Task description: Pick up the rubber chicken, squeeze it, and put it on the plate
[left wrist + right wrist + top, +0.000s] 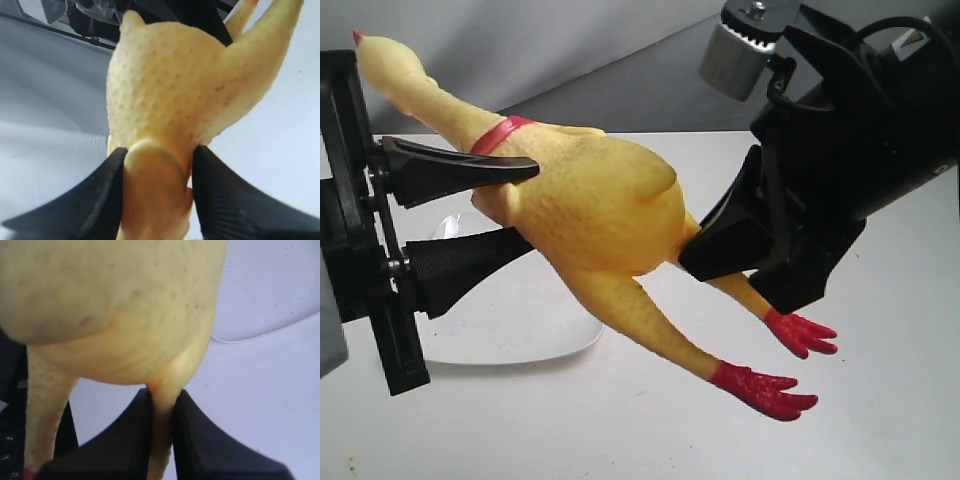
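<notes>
Exterior view: I hold the chicken (pixel 605 200) aloft by the plate (pixel 525 345), left end effector (pixel 530 205) clamped near its collar, right end effector (pixel 705 252) clamped on a leg. I judge the squeeze is underway; next, lower it onto the plate and release.

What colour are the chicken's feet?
Red. The chicken's feet show best in the exterior view, below its yellow legs.

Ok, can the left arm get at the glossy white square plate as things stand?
Probably not: the left end effector is shut on the yellow rubber chicken, held above the white plate.
</notes>
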`<action>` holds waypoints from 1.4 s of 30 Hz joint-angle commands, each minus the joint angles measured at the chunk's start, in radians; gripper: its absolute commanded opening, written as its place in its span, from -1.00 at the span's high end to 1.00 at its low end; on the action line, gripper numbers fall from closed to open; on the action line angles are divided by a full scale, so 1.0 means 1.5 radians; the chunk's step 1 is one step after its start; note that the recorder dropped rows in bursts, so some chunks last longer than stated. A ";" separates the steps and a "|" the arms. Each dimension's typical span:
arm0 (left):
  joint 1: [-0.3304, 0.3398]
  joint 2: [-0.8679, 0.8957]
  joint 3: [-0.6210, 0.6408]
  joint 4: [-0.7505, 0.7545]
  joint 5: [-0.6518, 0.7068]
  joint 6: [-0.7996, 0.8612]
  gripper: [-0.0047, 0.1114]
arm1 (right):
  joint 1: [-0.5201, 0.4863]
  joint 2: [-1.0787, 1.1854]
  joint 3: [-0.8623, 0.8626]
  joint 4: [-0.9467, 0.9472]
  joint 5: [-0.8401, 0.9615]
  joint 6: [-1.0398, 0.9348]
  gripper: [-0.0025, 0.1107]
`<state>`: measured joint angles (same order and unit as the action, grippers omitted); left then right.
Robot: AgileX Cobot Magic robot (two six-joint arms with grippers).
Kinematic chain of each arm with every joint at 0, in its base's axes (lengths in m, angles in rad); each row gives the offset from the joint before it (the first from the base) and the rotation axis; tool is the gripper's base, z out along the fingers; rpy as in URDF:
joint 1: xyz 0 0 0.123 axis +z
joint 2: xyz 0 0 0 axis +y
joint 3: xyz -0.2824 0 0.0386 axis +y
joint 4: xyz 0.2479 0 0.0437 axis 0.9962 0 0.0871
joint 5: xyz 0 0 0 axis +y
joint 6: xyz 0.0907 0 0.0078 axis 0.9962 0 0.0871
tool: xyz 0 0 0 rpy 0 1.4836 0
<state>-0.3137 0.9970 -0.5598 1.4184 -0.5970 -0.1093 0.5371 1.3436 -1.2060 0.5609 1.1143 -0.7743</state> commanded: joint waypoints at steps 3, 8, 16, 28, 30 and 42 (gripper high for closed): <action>-0.004 0.004 -0.002 0.055 0.020 -0.019 0.67 | 0.002 -0.006 0.000 0.035 -0.006 -0.006 0.96; -0.004 0.004 -0.002 0.053 0.014 -0.072 -0.05 | 0.002 -0.006 0.000 0.035 -0.006 -0.006 0.96; -0.004 0.004 -0.002 0.029 -0.037 -0.083 -0.45 | 0.002 -0.006 0.000 0.035 -0.006 -0.006 0.96; -0.004 0.004 -0.002 0.022 -0.034 -0.077 -0.15 | 0.002 -0.006 0.028 0.035 -0.026 -0.022 0.96; -0.004 0.004 -0.002 0.022 -0.034 -0.086 0.20 | 0.002 -0.006 0.028 0.035 -0.027 -0.022 0.96; -0.004 0.004 -0.002 0.039 0.019 -0.105 0.91 | 0.002 -0.006 0.028 0.037 -0.028 -0.022 0.96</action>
<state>-0.3137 0.9989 -0.5598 1.4930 -0.6187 -0.2438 0.5371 1.3436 -1.1686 0.5868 1.0840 -0.7921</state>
